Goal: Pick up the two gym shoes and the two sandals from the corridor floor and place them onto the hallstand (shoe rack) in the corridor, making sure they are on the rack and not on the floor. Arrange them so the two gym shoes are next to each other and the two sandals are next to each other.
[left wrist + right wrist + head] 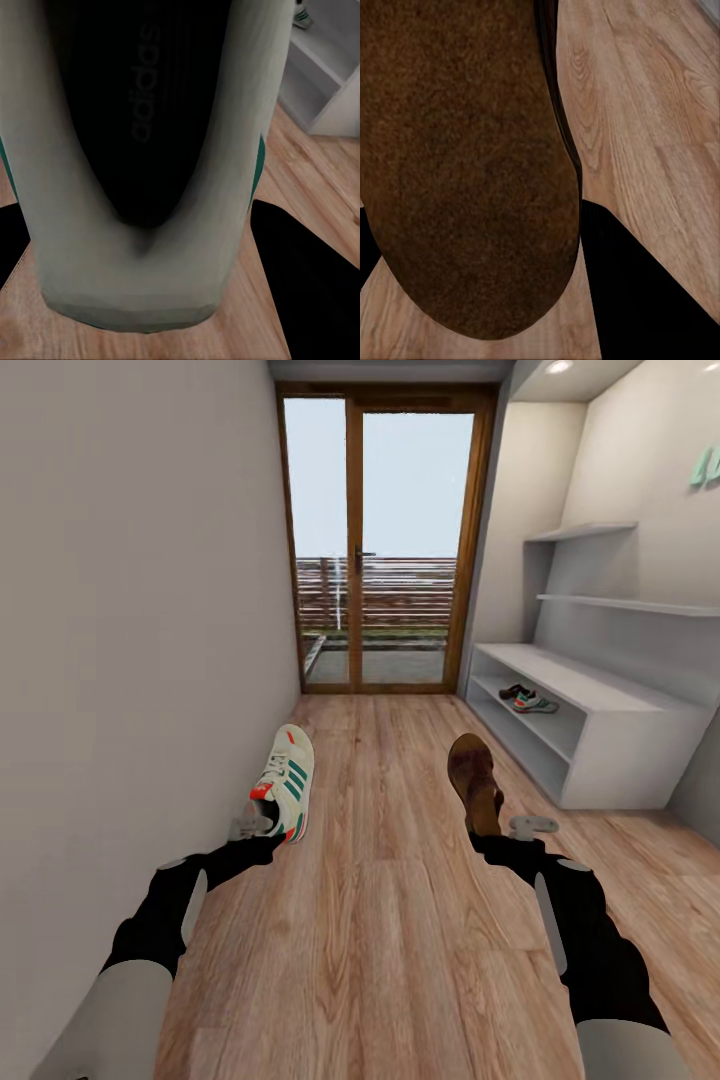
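Left claw (262,822): clamped on the heel end of a gym shoe (287,780), held clear above the corridor floor (380,920) near the left wall.
Gym shoe axis: long axis runs near to far, toe pointing away toward the glass door (385,540); the opening faces the left wrist camera (135,112).
Right claw (500,828): clamped on the near end of a sandal (474,780), also held off the floor.
Sandal axis: near to far, its brown footbed (465,165) turned up toward the right wrist camera.
Handling: both look light; the shoe's heel collar is probably soft and may flex, the flat sandal stiffer but thin, so it could pivot in a grip at one end.
Shoe rack (590,730): far right; another gym shoe (535,704) and a dark sandal (512,691) sit in its upper cubby.
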### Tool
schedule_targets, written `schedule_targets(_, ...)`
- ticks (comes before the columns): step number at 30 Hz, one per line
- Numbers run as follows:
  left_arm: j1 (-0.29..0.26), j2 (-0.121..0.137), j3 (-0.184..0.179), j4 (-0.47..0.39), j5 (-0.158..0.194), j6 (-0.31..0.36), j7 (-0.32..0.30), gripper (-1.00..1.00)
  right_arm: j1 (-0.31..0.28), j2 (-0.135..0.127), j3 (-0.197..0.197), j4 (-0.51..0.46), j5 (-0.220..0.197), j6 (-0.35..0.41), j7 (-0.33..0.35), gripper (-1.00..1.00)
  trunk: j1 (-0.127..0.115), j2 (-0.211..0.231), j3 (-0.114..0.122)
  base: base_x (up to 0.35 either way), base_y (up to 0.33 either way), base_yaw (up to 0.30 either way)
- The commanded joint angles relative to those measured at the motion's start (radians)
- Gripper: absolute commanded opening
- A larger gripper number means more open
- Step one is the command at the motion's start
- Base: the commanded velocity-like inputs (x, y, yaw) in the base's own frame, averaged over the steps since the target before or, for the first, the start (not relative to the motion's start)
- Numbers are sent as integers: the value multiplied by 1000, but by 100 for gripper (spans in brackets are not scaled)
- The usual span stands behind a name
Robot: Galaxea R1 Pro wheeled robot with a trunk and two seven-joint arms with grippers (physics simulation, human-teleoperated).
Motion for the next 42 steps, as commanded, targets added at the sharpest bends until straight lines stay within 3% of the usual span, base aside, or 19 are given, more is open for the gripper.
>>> schedule_targets(1,-1,-2,6,-1,-8,5,-10,-100,-1,1,-3,-1,7,5,8,-100,0,0,-1,349,0,0)
schedule_targets(17,-1,-2,6,-1,-8,5,-10,-100,-1,1,-2,-1,7,5,8,-100,0,0,-1,349,0,-9)
schedule_targets(42,-1,-3,6,-1,-7,5,-10,-100,-1,1,-1,-1,7,5,8,-100,0,0,-1,349,0,-271)
